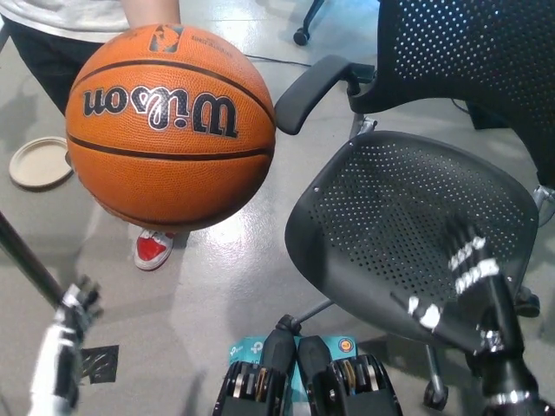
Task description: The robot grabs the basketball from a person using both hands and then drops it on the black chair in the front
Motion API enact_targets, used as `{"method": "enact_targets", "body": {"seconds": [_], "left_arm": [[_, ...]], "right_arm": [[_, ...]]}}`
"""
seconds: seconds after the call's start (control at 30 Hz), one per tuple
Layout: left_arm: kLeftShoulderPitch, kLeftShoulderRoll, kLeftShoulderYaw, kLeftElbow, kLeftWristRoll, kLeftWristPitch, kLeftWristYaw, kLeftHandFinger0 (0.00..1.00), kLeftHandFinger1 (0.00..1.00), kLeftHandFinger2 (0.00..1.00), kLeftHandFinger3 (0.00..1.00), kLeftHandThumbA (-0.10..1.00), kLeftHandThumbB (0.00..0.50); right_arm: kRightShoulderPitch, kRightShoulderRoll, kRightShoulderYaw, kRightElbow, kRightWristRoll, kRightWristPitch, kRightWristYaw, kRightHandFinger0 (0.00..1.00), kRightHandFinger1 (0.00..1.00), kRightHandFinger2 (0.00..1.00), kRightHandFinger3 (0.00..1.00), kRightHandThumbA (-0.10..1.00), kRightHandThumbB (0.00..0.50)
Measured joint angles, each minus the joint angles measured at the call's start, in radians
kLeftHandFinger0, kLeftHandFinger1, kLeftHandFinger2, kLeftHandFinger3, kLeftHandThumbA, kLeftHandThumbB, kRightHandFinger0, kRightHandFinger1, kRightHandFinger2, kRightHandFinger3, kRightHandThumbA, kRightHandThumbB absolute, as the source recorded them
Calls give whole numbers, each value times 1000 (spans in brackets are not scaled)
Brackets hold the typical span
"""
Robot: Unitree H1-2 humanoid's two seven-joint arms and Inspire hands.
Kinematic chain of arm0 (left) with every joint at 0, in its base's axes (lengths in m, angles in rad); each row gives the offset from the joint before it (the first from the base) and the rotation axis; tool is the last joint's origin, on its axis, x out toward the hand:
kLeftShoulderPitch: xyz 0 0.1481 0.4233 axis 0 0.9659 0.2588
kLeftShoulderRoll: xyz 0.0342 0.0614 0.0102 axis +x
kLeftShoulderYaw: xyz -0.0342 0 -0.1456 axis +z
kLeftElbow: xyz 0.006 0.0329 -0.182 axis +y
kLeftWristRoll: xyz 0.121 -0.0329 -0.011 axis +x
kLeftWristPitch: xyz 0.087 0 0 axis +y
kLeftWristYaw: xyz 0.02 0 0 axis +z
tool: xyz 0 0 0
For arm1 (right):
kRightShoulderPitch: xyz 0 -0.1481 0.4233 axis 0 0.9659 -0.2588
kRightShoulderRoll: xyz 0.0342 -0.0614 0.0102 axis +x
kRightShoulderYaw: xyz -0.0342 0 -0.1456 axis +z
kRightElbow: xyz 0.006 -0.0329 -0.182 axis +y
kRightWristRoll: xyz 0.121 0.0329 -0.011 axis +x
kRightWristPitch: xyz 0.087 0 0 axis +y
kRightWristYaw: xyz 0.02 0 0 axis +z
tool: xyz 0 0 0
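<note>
An orange basketball (170, 126) with the Wilson name fills the upper left, held up from behind by a person (78, 17) in a white shirt and dark trousers. The black mesh chair (416, 217) stands at the right, its seat facing me and its armrest (312, 87) reaching toward the ball. My white left hand (74, 312) is low at the left, below the ball and apart from it, blurred. My black right hand (468, 269) is raised over the chair seat, fingers apart, holding nothing.
A round beige plate (39, 162) lies on the grey floor at the left. The person's red shoe (153, 250) stands under the ball. A thin dark pole (26, 256) slants across the lower left. The chair's wheeled base (434, 394) shows beneath the seat.
</note>
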Motion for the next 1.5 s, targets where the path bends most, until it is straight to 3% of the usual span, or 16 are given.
{"method": "enact_targets", "body": {"seconds": [0.03, 0.07, 0.23, 0.3, 0.33, 0.43, 0.6, 0.7, 0.8, 0.87, 1.13, 1.2, 1.27, 1.4, 1.5], "left_arm": [[-13, 2, 17, -40, -12, 10, 2, 1000, 1000, 1000, 1000, 1000, 145], [-28, 6, 32, -75, -24, 19, 3, 1000, 1000, 1000, 1000, 1000, 164], [-108, 23, 73, -165, -59, 71, 9, 1000, 1000, 1000, 1000, 1000, 162], [-129, 28, 82, -195, -68, 97, 10, 1000, 1000, 1000, 1000, 1000, 135], [-140, 30, 87, -210, -74, 114, 11, 1000, 1000, 1000, 1000, 1000, 149], [-173, 32, 99, -249, -87, 155, 14, 1000, 1000, 1000, 1000, 1000, 174], [-227, 37, 101, -290, -99, 214, 18, 1000, 1000, 1000, 1000, 1000, 164], [-259, 42, 100, -305, -99, 247, 22, 1000, 1000, 1000, 1000, 1000, 167], [-289, 44, 95, -317, -98, 277, 24, 1000, 1000, 1000, 1000, 1000, 133], [-303, 44, 88, -317, -94, 286, 25, 1000, 1000, 1000, 1000, 1000, 120], [-331, 43, 43, -304, -71, 302, 25, 1000, 1000, 1000, 1000, 1000, 163], [-334, 41, 38, -298, -63, 304, 26, 1000, 1000, 1000, 1000, 1000, 132], [-334, 37, 34, -291, -59, 304, 26, 1000, 1000, 1000, 1000, 1000, 142], [-334, 21, 11, -277, -47, 306, 27, 1000, 1000, 1000, 1000, 1000, 148], [-334, 13, -3, -264, -29, 300, 36, 1000, 1000, 1000, 1000, 1000, 169]], "right_arm": [[-26, 3, 4, -21, 10, 17, 0, 1000, 1000, 1000, 1000, 1000, 281], [-55, 7, 8, -33, 20, 35, 1, 1000, 1000, 1000, 1000, 1000, 293], [-172, 31, 30, -49, 62, 110, 7, 1000, 1000, 1000, 1000, 1000, 300], [-216, 41, 32, -32, 83, 132, 15, 1000, 1000, 1000, 1000, 1000, 350], [-241, 48, 32, -14, 98, 144, 20, 1000, 1000, 1000, 1000, 1000, 367], [-308, 63, 30, 55, 139, 174, 38, 1000, 1000, 1000, 1000, 1000, 352], [-410, 85, 25, 188, 176, 203, 59, 1000, 1000, 1000, 1000, 1000, 429], [-471, 94, 20, 266, 183, 213, 64, 1000, 1000, 1000, 1000, 1000, 425], [-533, 100, 14, 353, 185, 212, 74, 1000, 1000, 1000, 1000, 1000, 413], [-569, 108, 2, 410, 190, 209, 86, 1000, 1000, 1000, 1000, 1000, 431], [-642, 160, -31, 512, 199, 209, 110, 1000, 1000, 1000, 1000, 1000, 448], [-652, 174, -43, 521, 211, 210, 117, 1000, 1000, 1000, 1000, 1000, 421], [-656, 184, -48, 530, 218, 209, 123, 1000, 1000, 1000, 1000, 1000, 413], [-656, 210, -48, 576, 221, 206, 136, 1000, 1000, 1000, 1000, 1000, 466], [-656, 219, -49, 596, 223, 192, 136, 1000, 1000, 1000, 1000, 1000, 454]]}}
